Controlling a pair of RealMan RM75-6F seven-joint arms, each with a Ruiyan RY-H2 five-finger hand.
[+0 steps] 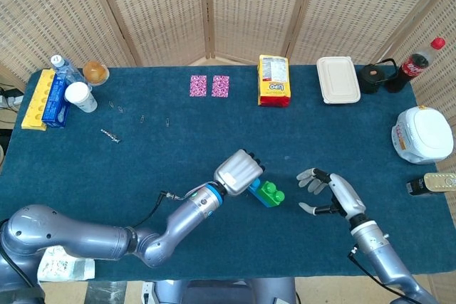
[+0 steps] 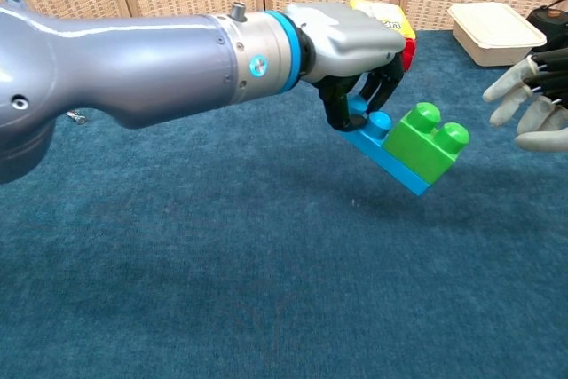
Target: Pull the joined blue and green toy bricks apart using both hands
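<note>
My left hand (image 1: 238, 171) (image 2: 351, 42) holds the blue brick (image 2: 383, 144) (image 1: 256, 192) above the cloth, tilted down toward the right. The green brick (image 2: 426, 141) (image 1: 271, 194) is still joined on top of the blue one, at its free end. My right hand (image 1: 329, 191) (image 2: 531, 102) hovers just right of the bricks with its fingers spread and nothing in them, a short gap away from the green brick.
A blue cloth covers the table (image 1: 142, 161). Along the back stand a yellow snack bag (image 1: 273, 80), a white lidded box (image 1: 338, 80), a cola bottle (image 1: 417, 62) and two pink cards (image 1: 210, 85). At far right sits a white plastic tub; at far left, bottles and boxes (image 1: 57, 94).
</note>
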